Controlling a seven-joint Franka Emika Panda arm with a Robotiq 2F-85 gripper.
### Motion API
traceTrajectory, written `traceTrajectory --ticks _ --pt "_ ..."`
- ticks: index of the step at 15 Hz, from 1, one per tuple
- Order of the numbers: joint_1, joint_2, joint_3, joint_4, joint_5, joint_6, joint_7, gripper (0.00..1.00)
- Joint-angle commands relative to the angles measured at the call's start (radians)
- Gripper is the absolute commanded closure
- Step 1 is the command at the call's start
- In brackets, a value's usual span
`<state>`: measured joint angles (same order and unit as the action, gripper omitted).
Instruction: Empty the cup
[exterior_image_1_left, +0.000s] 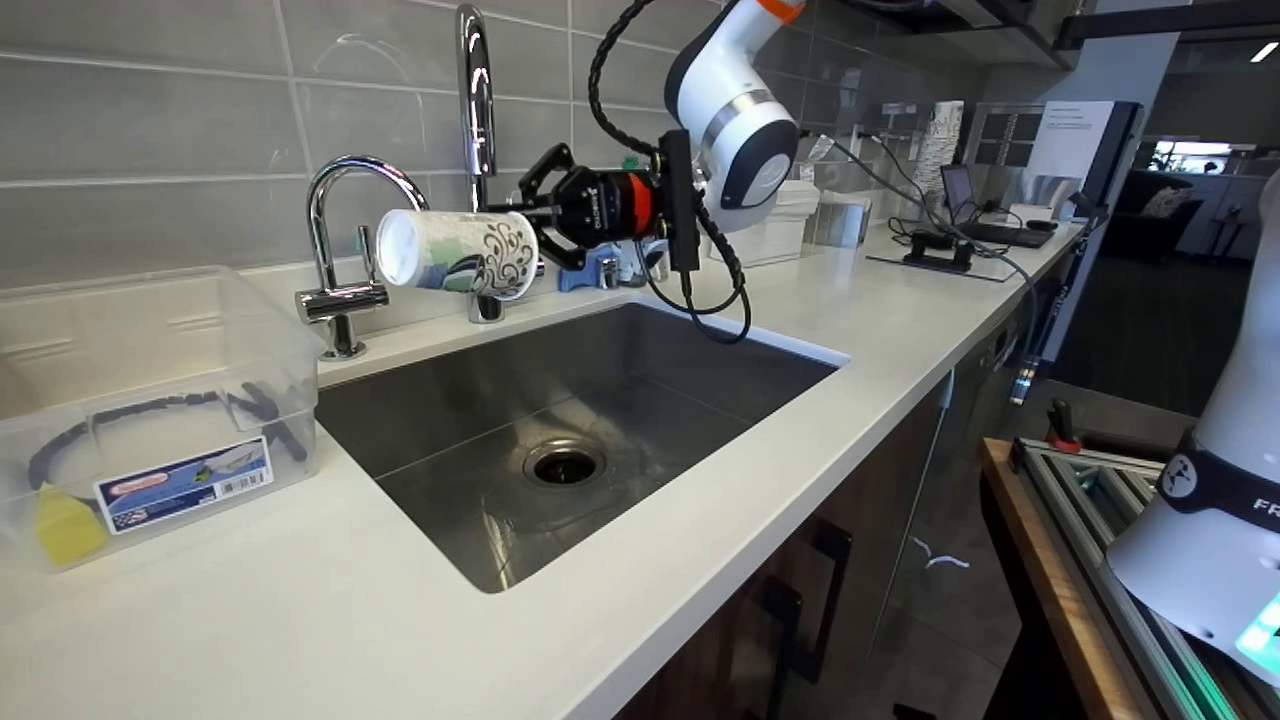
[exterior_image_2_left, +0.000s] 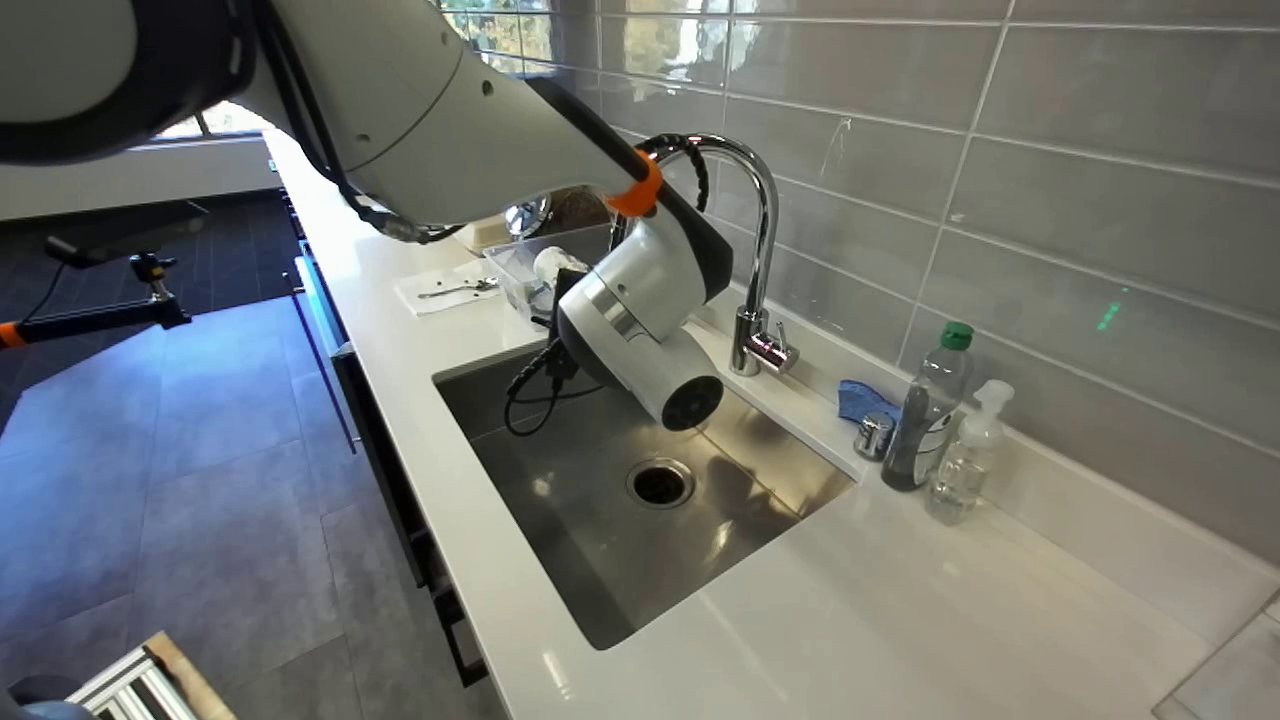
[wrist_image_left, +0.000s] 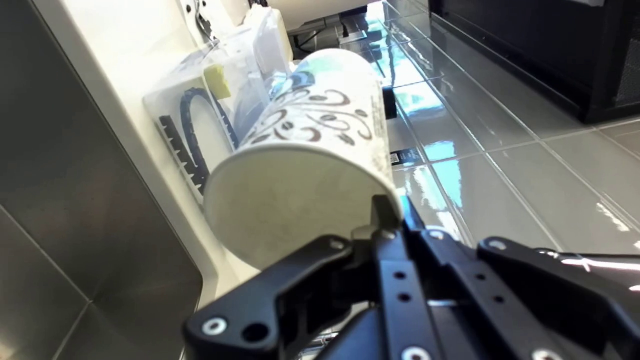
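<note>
Cup (exterior_image_1_left: 458, 252) (sideways) clear of sink edge (exterior_image_1_left: 665, 478).

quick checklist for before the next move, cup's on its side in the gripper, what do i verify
1. Gripper closed on the cup: ok, pinching its rim.
2. Cup tipped: ok, on its side, mouth toward the gripper.
3. Cup empty: cannot tell; pale inside, no liquid visible, bottom not clear.
4. Mouth over the sink: cannot tell from these angles.
5. Drain uncovered: ok.
6. Cup clear of the small tap: cannot tell; they overlap in an exterior view.
</note>
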<state>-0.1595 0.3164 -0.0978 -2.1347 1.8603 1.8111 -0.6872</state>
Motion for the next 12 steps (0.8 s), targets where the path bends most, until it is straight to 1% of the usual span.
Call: traceTrajectory --ticks 1,5,6,9,11,12 --pt "0.067 -0.029 -0.02 -0.013 -0.039 0.166 0.034 0.99" --pt "0.158 -0.067 0.006 -0.005 -0.044 0.503 0.043 0.99" --pt "0.182 -0.08 0.015 -0.005 -0.07 0.583 0.071 0.99" --pt "0.243 -0.114 0.052 -0.006 -0.223 0.794 0.188 0.99" --pt "0.27 -0.124 0.075 -0.017 -0.36 0.92 0.291 0.99" --pt "0.292 -0.12 0.067 -0.03 -0.442 0.955 0.355 0.99"
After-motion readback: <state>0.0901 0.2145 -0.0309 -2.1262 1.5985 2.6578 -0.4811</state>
